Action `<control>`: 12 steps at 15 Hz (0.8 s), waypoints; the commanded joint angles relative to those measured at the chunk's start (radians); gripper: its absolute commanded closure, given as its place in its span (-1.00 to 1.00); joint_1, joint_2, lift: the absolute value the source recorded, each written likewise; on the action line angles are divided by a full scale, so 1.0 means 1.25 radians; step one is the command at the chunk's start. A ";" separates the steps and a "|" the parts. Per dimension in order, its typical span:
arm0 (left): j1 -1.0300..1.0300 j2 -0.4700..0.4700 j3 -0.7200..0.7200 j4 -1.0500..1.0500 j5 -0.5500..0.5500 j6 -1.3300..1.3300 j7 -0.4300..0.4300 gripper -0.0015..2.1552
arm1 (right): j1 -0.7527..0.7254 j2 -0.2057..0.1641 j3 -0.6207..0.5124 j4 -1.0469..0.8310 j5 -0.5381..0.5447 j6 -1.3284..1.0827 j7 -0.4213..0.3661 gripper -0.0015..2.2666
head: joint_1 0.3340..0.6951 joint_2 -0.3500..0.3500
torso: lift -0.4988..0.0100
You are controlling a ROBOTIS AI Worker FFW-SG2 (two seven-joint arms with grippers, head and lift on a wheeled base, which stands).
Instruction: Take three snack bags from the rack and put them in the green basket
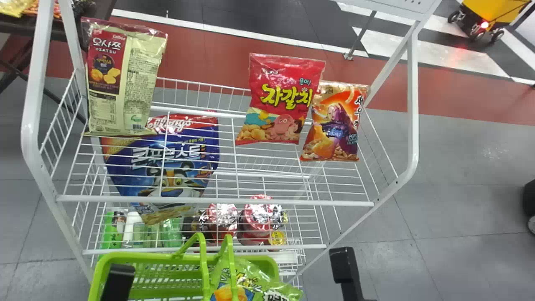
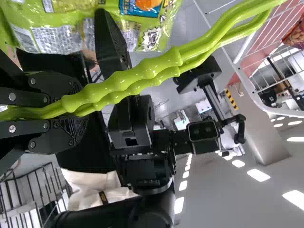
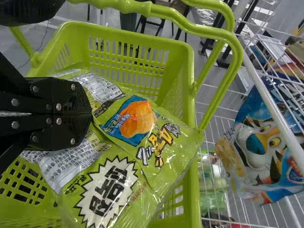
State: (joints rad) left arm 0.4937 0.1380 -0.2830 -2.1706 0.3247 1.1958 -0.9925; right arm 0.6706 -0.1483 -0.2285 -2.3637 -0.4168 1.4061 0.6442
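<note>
- Head view: you've got a red snack bag (image 1: 284, 98), an orange snack bag (image 1: 335, 122) and a cream snack bag (image 1: 121, 79) up on the wire rack (image 1: 215, 201), w/ a blue bag (image 1: 167, 159) lower down. Green snack bag (image 1: 255, 282) is at the green basket (image 1: 267, 264), so prob. one pick nearly done; drop left, plus any others needed for three.
- Same view, surface/room: rack stands on grey floor (image 1: 459, 167) w/ a red band; dark bench (image 1: 46, 31) w/ packs top L, yellow cart (image 1: 495, 10) top R.
- L wrist view: your L claw (image 2: 80, 107) is clamped on the basket handles (image 2: 137, 78); ceiling lights (image 2: 258, 175) beyond.
- R wrist view: your R claw (image 3: 90, 114) looks clamped on the green bag, inside the basket. Can't tell if another pack lies under it, so check count b4 next pick.
</note>
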 commanded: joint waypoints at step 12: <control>-0.016 -0.004 -0.013 0.007 -0.001 0.000 -0.001 0.67 | -0.103 -0.018 0.180 0.218 0.164 -0.325 -0.117 -0.95 | 1.00 -1.00 | 0.93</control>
State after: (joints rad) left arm 0.4739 0.1329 -0.2992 -2.1600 0.3236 1.1957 -0.9940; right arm 0.5335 -0.1714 0.0105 -2.0956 -0.1940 1.0592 0.4933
